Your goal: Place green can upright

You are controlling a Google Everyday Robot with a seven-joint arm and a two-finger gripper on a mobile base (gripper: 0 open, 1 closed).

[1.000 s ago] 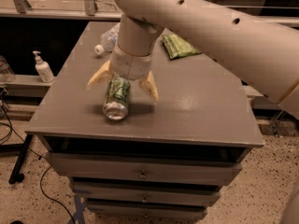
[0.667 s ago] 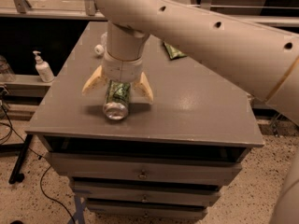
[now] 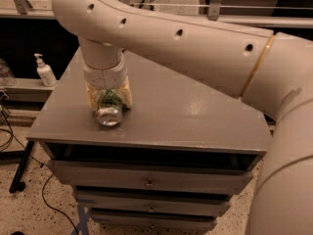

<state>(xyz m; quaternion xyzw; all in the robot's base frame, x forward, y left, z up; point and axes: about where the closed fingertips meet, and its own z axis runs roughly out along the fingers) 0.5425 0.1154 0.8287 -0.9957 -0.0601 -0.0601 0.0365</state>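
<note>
The green can (image 3: 109,109) lies on its side near the front left of the grey cabinet top (image 3: 195,116), its silver end facing the camera. My gripper (image 3: 109,98) reaches down from above, and its two pale yellow fingers (image 3: 91,98) are closing on both sides of the can. The can rests on or just above the surface; I cannot tell which. The large cream arm fills the upper and right part of the view and hides the back of the table.
The cabinet has several drawers (image 3: 146,182) below its front edge. A white pump bottle (image 3: 45,71) stands on a low shelf to the left. Cables run along the speckled floor (image 3: 39,209) at lower left.
The gripper's fingers, spread wide on either side of the can before, have partly closed around it. The arm has swung further across the view, covering the back of the table.
</note>
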